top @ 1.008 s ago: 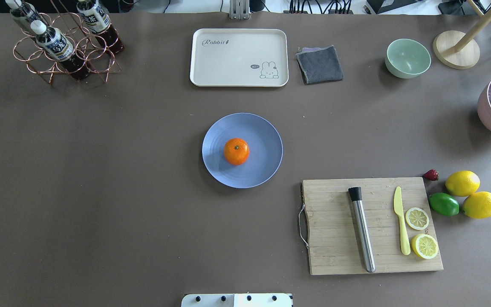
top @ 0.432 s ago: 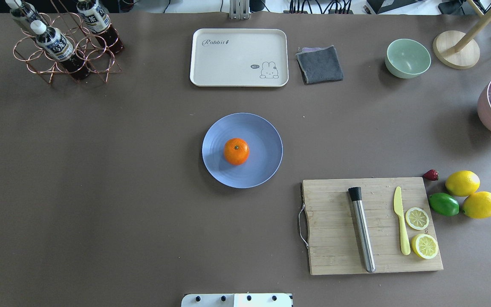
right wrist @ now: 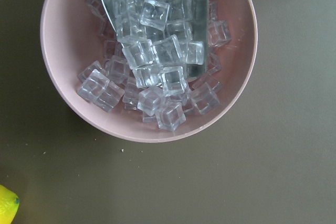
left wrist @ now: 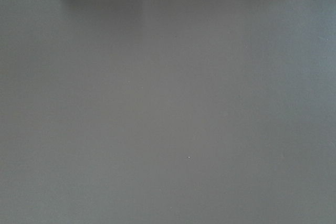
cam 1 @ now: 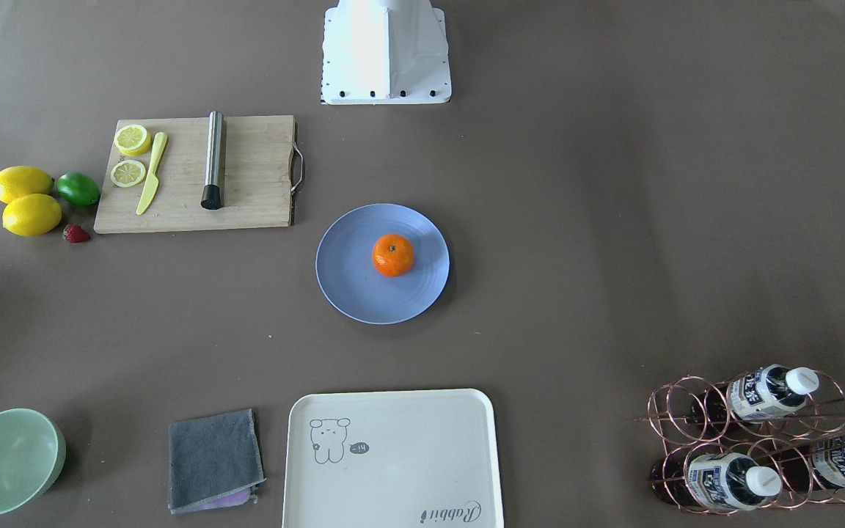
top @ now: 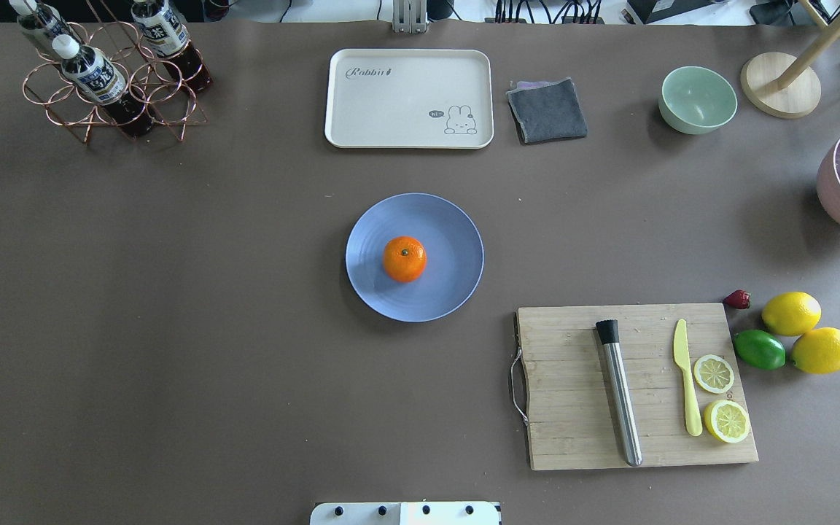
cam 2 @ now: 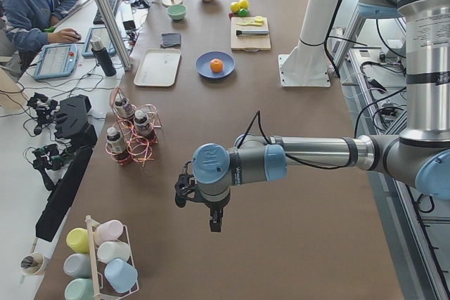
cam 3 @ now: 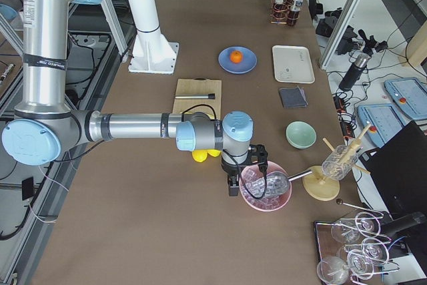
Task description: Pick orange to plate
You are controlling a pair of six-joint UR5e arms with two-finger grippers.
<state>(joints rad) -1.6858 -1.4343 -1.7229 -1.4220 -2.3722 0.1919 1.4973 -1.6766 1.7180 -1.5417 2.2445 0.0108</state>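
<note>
The orange (top: 404, 259) sits stem-up on the plate (top: 456, 219), slightly off the plate's centre; nothing else touches it. The plate lies flat at mid-bench (top: 172, 306), apart from every other item.

Nearest items: a cream tray (top: 409, 98) beyond the plate, with a folded grey cloth (top: 547, 109) beside it. A wooden cutting board (top: 566, 394) carries a steel muddler (top: 620, 401), a yellow knife (top: 686, 379) and two lemon halves (top: 714, 373). Just off the board's edge lie a strawberry (top: 737, 299), a lime (top: 759, 349) and two whole lemons (top: 791, 313). A mint-green bowl (top: 697, 98) and a copper wire rack holding bottles (top: 110, 80) stand at the far corners.

The left tool (cam 2: 213, 221) hangs above bare bench at the robot's left end, well apart from the plate. Its wrist camera shows only bench surface, so I cannot tell whether its jaws are apart or together.

The right tool (cam 3: 245, 177) hovers at the opposite end over a pink bowl (right wrist: 68, 103) of ice cubes (right wrist: 152, 56), which also holds a metal scoop (right wrist: 200, 3). The spacing of its jaws likewise cannot be determined. Neither tool is seen carrying anything.
</note>
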